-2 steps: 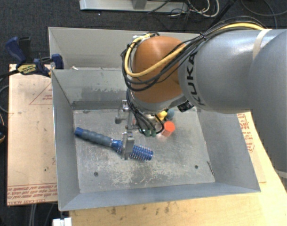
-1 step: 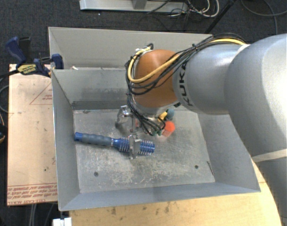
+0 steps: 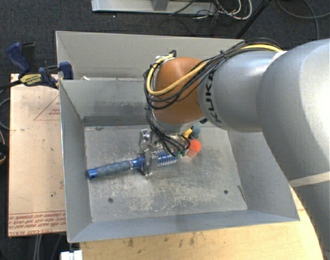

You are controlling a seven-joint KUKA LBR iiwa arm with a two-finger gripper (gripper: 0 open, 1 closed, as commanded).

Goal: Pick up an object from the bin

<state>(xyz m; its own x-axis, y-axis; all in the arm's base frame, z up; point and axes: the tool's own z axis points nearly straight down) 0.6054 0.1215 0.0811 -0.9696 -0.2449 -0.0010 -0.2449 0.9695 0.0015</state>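
One blue-handled brush (image 3: 113,168) lay on the bin (image 3: 73,145) floor; the gripper (image 3: 147,158) stood over the brush's neck, whether spread or pinching I could not tell. It should close squarely across that neck.

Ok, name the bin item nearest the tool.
The blue-handled brush: the tool sits over its right end, while the orange piece lies further right.

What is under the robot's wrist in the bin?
The gripper is down over a blue-handled brush, where handle meets bristles. A small orange thing pokes out beside them. The bin floor right beneath the wrist is covered.
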